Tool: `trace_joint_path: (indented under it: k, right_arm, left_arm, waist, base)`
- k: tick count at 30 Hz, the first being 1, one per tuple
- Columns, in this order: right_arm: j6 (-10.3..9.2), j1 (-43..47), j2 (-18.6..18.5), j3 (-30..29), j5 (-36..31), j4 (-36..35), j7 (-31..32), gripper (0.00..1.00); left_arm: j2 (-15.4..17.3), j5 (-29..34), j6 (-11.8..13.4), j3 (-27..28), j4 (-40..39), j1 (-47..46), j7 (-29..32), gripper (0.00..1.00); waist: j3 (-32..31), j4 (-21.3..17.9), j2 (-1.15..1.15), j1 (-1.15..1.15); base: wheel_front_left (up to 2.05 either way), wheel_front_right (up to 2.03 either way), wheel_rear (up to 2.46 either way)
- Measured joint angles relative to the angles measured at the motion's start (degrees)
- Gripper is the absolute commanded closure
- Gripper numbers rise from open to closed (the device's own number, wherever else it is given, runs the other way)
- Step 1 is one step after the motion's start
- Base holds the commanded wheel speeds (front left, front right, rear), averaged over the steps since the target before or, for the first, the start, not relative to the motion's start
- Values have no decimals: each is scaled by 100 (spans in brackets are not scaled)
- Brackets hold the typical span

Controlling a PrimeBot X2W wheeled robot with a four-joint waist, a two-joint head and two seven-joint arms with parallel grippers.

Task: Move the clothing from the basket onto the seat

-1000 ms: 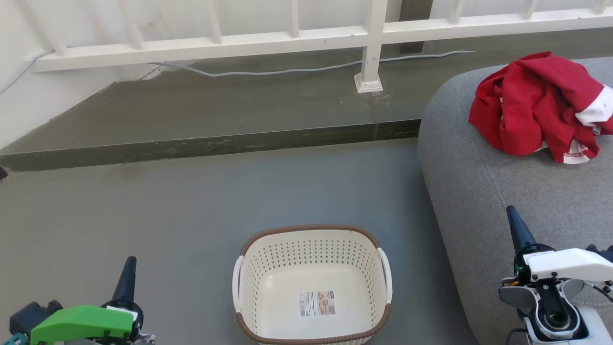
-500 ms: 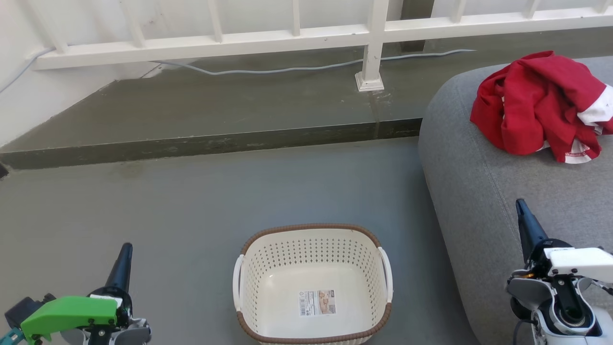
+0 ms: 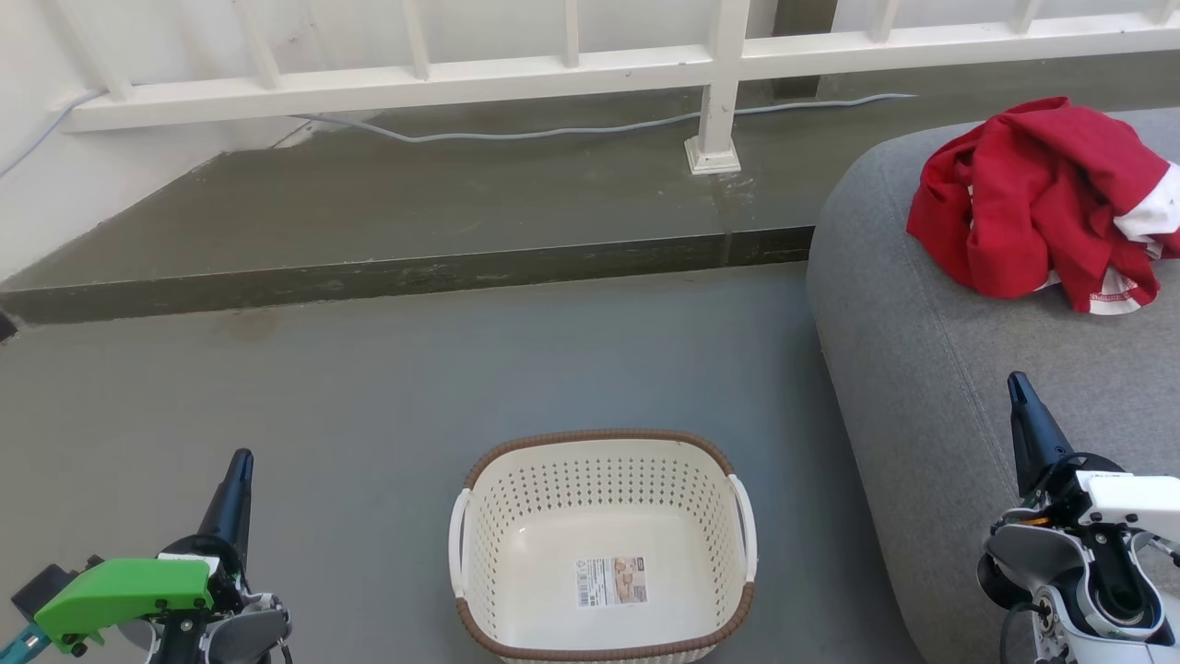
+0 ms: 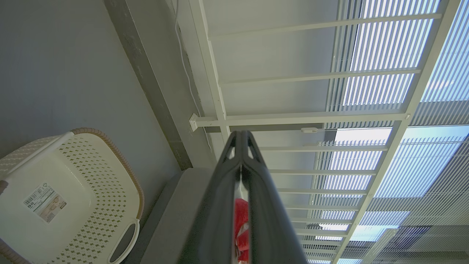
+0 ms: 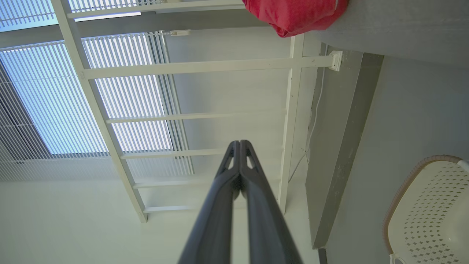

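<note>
Down low, the left gripper (image 3: pixel 238 472) and the right gripper (image 3: pixel 1021 397) were both pinched shut and held nothing. Between them, the cream basket (image 3: pixel 599 484) with its brown rim sat on the grey floor (image 3: pixel 369 387), a sticker on its bare bottom. Farther off, the red clothing (image 3: pixel 1023 194) with white bits lay crumpled on the big grey seat (image 3: pixel 922 369).
</note>
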Motion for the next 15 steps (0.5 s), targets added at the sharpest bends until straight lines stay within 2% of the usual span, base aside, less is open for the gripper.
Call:
trace_joint_path:
  k: [15]
  right_arm:
    - [1, -2, 1, -2, 0, -4, 1, 100]
  left_arm:
    - [-2, 0, -2, 5, 53, 0, 16, 100]
  waist:
    - [-1, 1, 0, 0]
  base:
    - [0, 0, 0]
